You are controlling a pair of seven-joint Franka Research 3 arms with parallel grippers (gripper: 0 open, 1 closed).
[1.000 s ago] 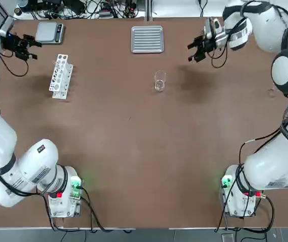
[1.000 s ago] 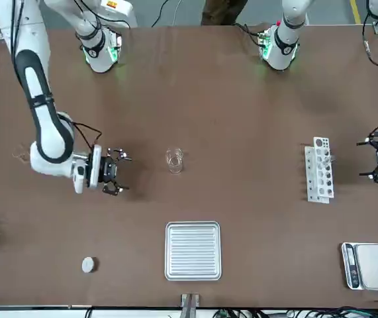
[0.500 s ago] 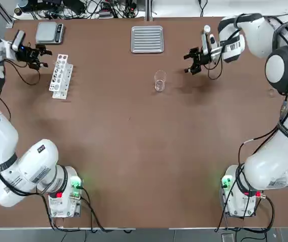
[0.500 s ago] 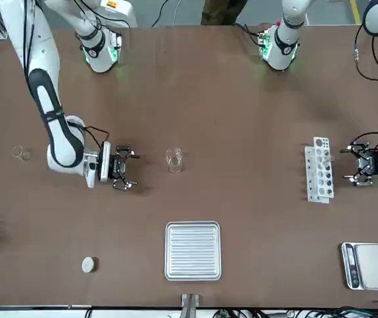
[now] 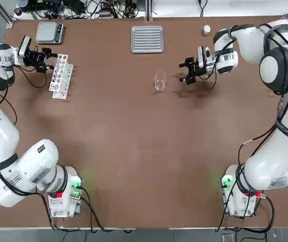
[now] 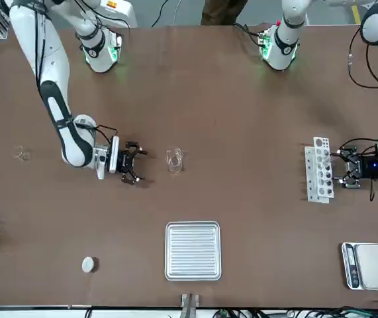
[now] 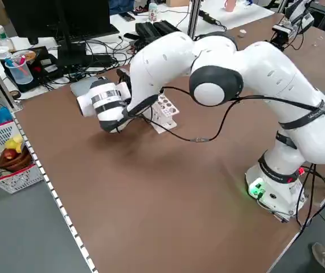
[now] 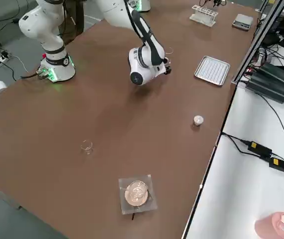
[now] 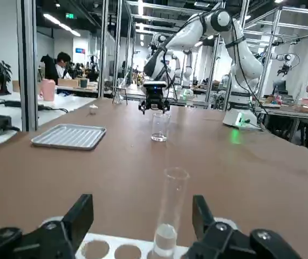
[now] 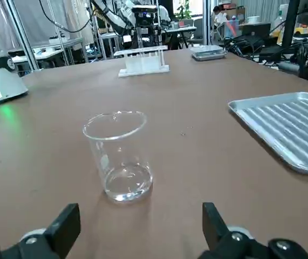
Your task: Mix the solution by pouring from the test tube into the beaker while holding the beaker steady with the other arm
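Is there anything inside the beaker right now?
The beaker stands upright with a shallow layer of clear liquid at its bottom; the rest looks empty. The glass is transparent, so nothing inside is hidden. The right gripper, jaws open, sits beside it, not touching.

light: bright, even overhead | shadows: soft | focus: sharp

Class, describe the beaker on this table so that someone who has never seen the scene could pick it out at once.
Start at the ribbed metal tray by the table's far edge, then come a little toward the robot's bases: the beaker stands alone near the table's middle. The right gripper hangs just beside it, apart from it. Unlike the slim test tube in the white rack, it is a wide, short clear cup.
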